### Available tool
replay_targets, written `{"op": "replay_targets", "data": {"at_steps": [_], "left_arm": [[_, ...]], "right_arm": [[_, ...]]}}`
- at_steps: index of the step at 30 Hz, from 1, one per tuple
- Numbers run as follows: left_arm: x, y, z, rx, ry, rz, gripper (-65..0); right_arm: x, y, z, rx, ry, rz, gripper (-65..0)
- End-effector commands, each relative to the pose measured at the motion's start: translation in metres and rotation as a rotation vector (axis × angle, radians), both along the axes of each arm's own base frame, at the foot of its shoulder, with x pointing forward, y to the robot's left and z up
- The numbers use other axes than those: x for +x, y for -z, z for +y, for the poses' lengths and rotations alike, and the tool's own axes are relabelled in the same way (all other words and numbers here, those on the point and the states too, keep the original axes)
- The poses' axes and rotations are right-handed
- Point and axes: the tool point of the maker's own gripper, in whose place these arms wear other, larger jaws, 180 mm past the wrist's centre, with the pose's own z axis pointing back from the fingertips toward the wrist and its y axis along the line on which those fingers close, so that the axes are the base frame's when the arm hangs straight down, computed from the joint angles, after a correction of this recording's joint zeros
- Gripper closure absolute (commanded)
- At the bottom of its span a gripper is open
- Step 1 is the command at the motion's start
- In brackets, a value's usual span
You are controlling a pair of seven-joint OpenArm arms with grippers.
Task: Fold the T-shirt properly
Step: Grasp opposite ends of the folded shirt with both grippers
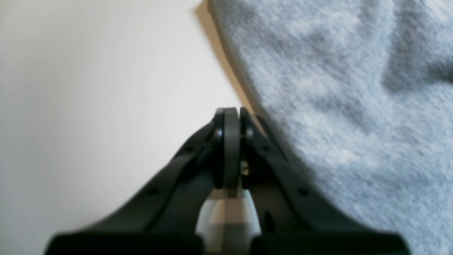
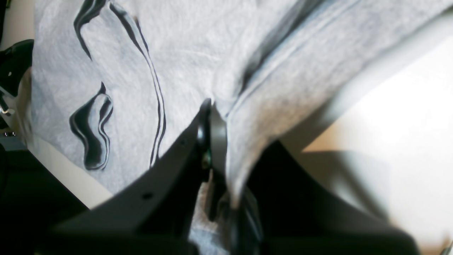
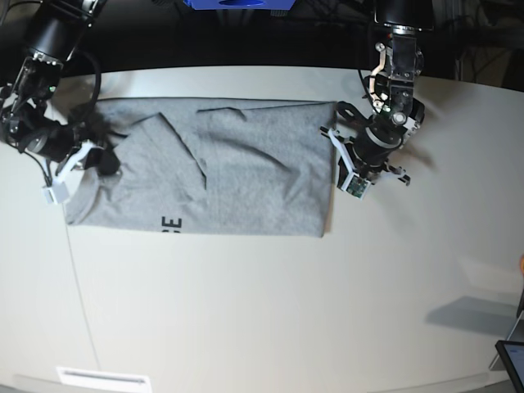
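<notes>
Here the right claw (image 3: pixel 97 155), at the left of the base view, is raised at the shirt's (image 3: pixel 213 164) sleeve end, near the surface's (image 3: pixel 246 311) left edge. In the right wrist view its jaws are closing tight on a bunched fold of grey cloth, with the fabric rising between them and draping away on both sides; dark, shadowed folds are showing in the cloth (image 2: pixel 141 71) just beyond the claw (image 2: pixel 217 141).

The shirt is lying flat across the far half of the surface, spreading from near the left edge toward the middle as a long, roughly rectangular grey shape. Diagonal creases are running through its upper part, and two black letters (image 3: pixel 171 223) are showing at its near edge, toward the left. Its right edge is lying straight, front to back.

The left claw (image 3: pixel 354 164) is hovering just beside that right edge, over bare surface. In the left wrist view its jaws are pressing together with nothing between them, the tips (image 1: pixel 231 117) standing right next to the shirt's edge (image 1: pixel 318 88) but not gripping it; the cloth is filling the right side of that view and the pale surface (image 1: pixel 88 106) the left.
</notes>
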Motion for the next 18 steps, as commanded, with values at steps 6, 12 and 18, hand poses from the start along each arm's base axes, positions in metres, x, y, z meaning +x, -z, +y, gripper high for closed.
{"op": "replay_targets", "data": {"at_steps": [6, 12, 18], "left_arm": [[-0.009, 0.012, -0.008, 0.046, 0.038, 0.077, -0.5], [-0.009, 0.012, -0.015, 0.046, 0.06, 0.079, -0.5], [-0.008, 0.012, -0.014, 0.056, 0.061, 0.077, -0.5]], "right_arm": [[0.015, -0.027, -0.008, -0.048, -0.007, -0.097, -0.1], [0.021, -0.053, -0.012, -0.246, -0.061, -0.165, -0.1], [0.016, -0.053, 0.0, -0.335, -0.134, -0.162, -0.1]]}}
